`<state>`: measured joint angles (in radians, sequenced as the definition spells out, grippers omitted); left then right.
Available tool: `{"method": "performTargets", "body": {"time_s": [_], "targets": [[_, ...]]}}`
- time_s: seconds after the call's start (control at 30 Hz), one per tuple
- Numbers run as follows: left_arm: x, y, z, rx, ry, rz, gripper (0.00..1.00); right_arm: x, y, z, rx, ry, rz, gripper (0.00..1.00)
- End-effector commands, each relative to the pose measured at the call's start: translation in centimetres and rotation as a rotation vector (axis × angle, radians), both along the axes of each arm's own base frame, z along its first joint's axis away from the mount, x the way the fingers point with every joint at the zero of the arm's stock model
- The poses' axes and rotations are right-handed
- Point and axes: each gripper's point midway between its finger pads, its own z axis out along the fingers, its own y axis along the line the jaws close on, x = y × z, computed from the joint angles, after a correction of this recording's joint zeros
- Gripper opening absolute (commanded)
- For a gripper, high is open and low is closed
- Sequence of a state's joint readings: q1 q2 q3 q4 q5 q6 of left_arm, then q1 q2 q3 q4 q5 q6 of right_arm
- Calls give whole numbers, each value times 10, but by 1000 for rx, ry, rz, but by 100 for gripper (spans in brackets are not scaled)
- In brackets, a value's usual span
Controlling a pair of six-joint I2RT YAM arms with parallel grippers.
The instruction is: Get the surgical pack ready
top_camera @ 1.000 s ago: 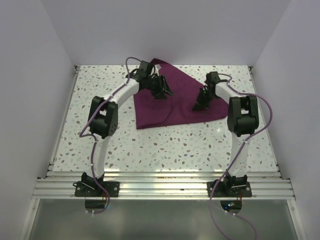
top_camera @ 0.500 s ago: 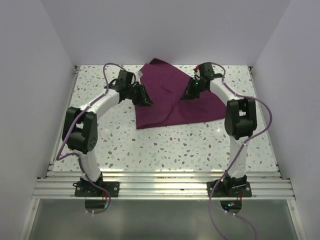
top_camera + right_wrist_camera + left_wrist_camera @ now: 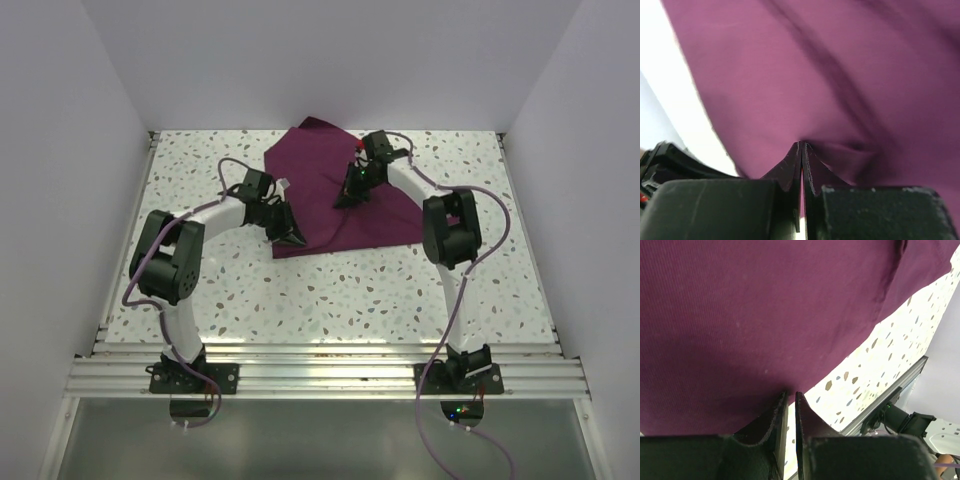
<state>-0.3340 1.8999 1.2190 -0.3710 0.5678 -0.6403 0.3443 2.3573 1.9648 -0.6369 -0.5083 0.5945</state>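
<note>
The left arm reaches in from the left side of the speckled table (image 3: pixel 330 290), and the left gripper (image 3: pixel 292 238) points down at the near left corner of the maroon cloth (image 3: pixel 320 165). In the left wrist view its two black fingers (image 3: pixel 771 417) stand nearly together, with only a thin slit between them that shows pale tabletop. Their tips sit right at the hem of the cloth, where the fabric meets the bare table. From this angle it is hard to tell whether the hem is actually caught between the tips or only touched by them. The fabric ahead of the fingers lies smooth and flat, and its edge runs off diagonally toward the upper right of that view.

The cloth lies in the far middle of the table. One corner points at the back wall, and its near edge runs roughly level across the surface, between the two arms. It lies spread out rather than bundled, with a crease through its middle.

Further right, the right arm curves up and over from its base, and the right gripper (image 3: pixel 346 200) moves over the cloth's middle, well inside its edges. In the right wrist view its fingers (image 3: pixel 790 172) are pressed fully together with no gap between them. A small pucker of maroon fabric shows near their tips, but the gripper is not holding the cloth. Dark fold lines run away from that pucker across the fabric. A strip of pale table shows along the left of that view.
</note>
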Motion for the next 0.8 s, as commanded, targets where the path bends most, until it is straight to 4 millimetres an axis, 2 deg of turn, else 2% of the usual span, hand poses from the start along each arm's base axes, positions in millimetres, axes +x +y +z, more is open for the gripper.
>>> {"method": "performTargets", "body": {"time_s": [0.0,0.03,0.1,0.2,0.4,0.6,0.77], "targets": [[3,0,2,-28,-28,-4,14,9,-42,-3,-108,2,-74,0],[1,1,0,-28,-19,-2,13,10,-57,-7,-144,11,-99,0],[1,2,0,-26,-21,-4,13,10,-74,-12,-188,24,-123,0],[0,3,-2,-22,-13,-5,13,14,-111,-10,-241,15,-173,0],[-1,5,-6,-13,-6,-11,13,8,-154,-11,-388,21,-188,0],[6,8,-3,-2,-14,2,13,8,-149,-1,-325,17,-192,0],[17,18,7,7,-41,32,13,19,-153,22,-295,-23,-216,1]]}}
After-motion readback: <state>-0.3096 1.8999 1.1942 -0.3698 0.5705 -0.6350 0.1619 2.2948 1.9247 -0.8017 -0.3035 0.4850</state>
